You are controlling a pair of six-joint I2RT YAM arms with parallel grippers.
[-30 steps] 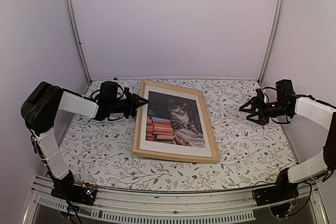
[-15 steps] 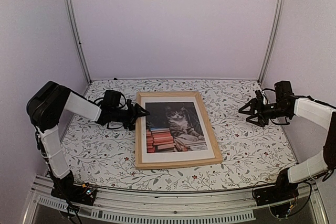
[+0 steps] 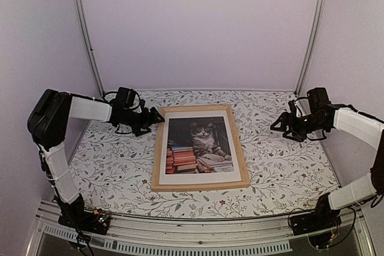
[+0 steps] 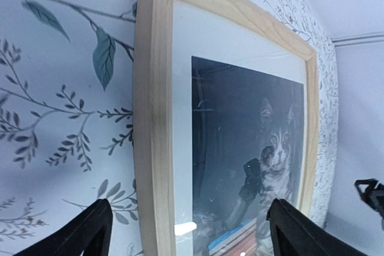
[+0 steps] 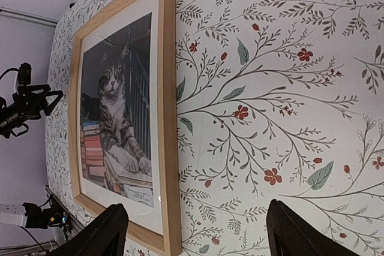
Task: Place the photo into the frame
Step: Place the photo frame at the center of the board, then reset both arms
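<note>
The frame (image 3: 157,148) lies flat in the middle of the flower-patterned table (image 3: 288,172), its 4 light wooden bars all resting on the surface. Bare tabletop runs down both long sides. A narrower strip separates its far bar from the back wall (image 3: 198,28), and another separates its near bar from the table's front edge.

The left gripper (image 3: 159,114) hangs at the frame's far left corner. Its 2 fingers (image 4: 96,229) are spread wide in the left wrist view, with nothing between them. They straddle the left bar from above, but whether either one touches the wood cannot be told.

The right gripper (image 3: 277,129) hovers well to the right of the frame over bare table. Its fingers (image 5: 291,232) are also spread wide and hold nothing.

Inside the frame sits the photo (image 3: 201,142), the tabby cat among stacked books, face up and squared to the bars. A white mat (image 3: 198,178) borders it on all 4 sides.

The left wrist view cuts off the frame's near half. There the picture looks dim and carries a reflection and a bright glint, so the books barely show. The right wrist view takes in nearly the whole frame, and only the tips of its own fingers appear at the bottom. The frame's back is hidden in every view.
</note>
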